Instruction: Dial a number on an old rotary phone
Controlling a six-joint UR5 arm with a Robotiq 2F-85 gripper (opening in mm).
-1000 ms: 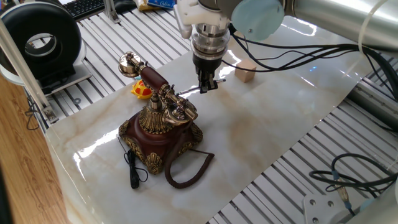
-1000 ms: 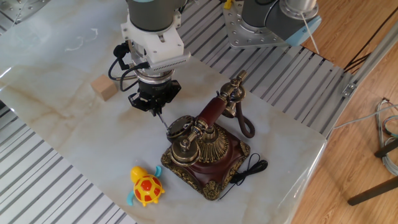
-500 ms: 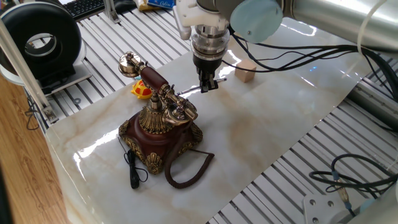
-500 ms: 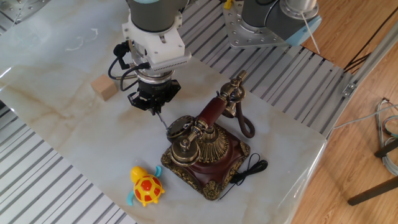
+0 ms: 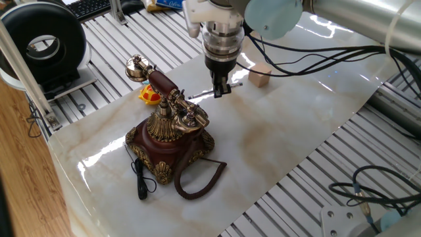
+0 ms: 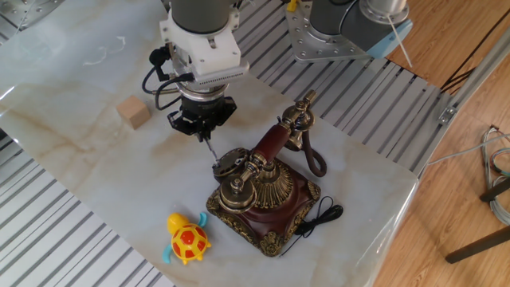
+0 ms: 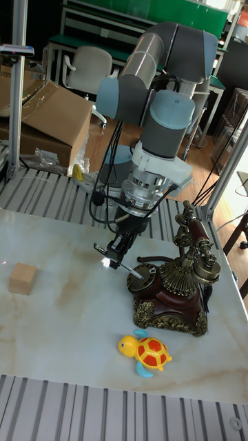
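The old rotary phone (image 5: 172,135) (image 6: 267,191) (image 7: 176,293) stands on the marble table, with its red-and-brass handset (image 6: 271,142) resting in the cradle. Its coiled brown cord (image 5: 197,178) lies in front of the base. My gripper (image 5: 221,90) (image 6: 202,134) (image 7: 116,252) hangs just beside the dial side, shut on a thin silver stylus (image 6: 211,151) (image 7: 131,269). The stylus slants down, and its tip is at the dial (image 6: 229,162) (image 7: 146,273).
A wooden block (image 5: 260,76) (image 6: 133,112) (image 7: 23,279) lies behind the gripper. A yellow turtle toy (image 6: 187,239) (image 7: 148,351) sits near the phone. A black ring lamp (image 5: 46,43) stands off the table's corner. Cables (image 5: 309,62) trail from the arm.
The gripper and stylus have shifted slightly along the dial side of the phone. The phone, block and toy have not moved.
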